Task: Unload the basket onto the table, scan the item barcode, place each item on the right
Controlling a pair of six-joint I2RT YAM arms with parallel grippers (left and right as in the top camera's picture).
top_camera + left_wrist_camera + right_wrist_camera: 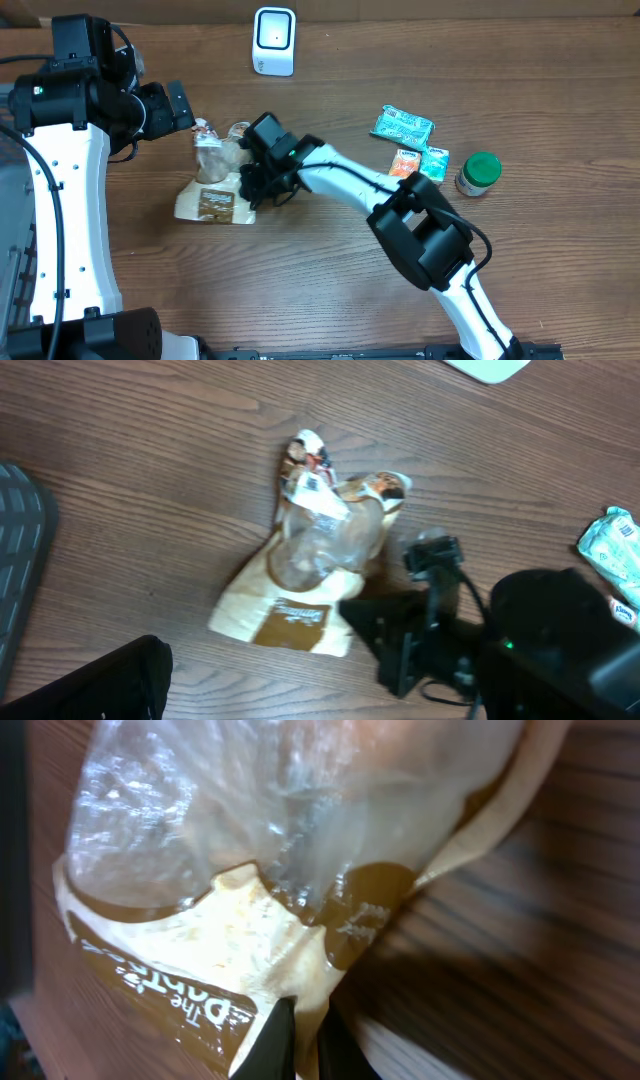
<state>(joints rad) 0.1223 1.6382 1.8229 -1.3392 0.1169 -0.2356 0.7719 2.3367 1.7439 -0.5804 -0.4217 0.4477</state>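
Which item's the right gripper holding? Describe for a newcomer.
Below and left of the white scanner at the far edge lies a bag, pinched by the right gripper. Only it is clear plastic with a tan-brown label; the packets are teal or orange.

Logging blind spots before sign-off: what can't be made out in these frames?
- Barcode on the bag: not seen in any view; its underside faces the table.
- Bag label text: right wrist view, partly hidden by a fold.
- Print on the teal packet: overhead, too small.
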